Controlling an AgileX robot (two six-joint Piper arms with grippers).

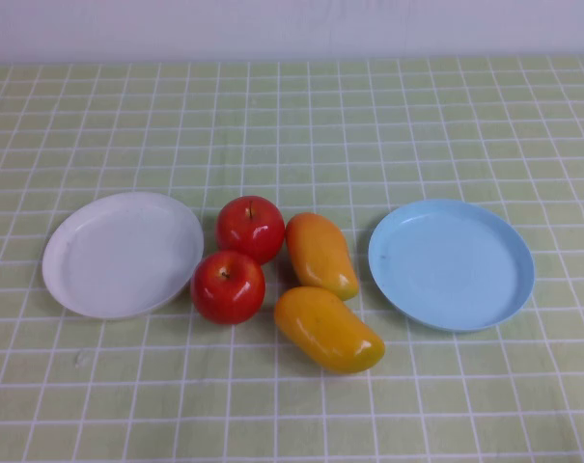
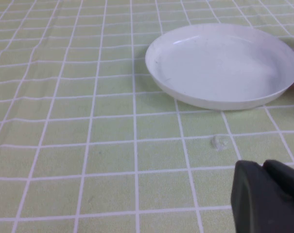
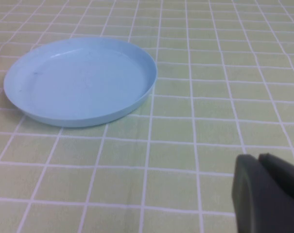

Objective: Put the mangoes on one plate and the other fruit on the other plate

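Observation:
Two red apples [image 1: 250,227] [image 1: 228,286] sit together mid-table, with two yellow-orange mangoes [image 1: 320,253] [image 1: 328,329] just to their right. The white plate [image 1: 123,253] lies left of the apples and holds nothing. Right of the mangoes, the light blue plate [image 1: 452,263] is also bare. My left gripper [image 2: 263,165] hovers shut over the cloth, short of the white plate [image 2: 224,65]. My right gripper [image 3: 258,158] is shut too, above the cloth on the near side of the blue plate [image 3: 81,80]. Neither gripper appears in the high view.
A green cloth with a white grid [image 1: 292,125] covers the whole table. A pale wall [image 1: 292,24] runs along the far edge. A small wet-looking spot [image 2: 218,142] marks the cloth near the white plate.

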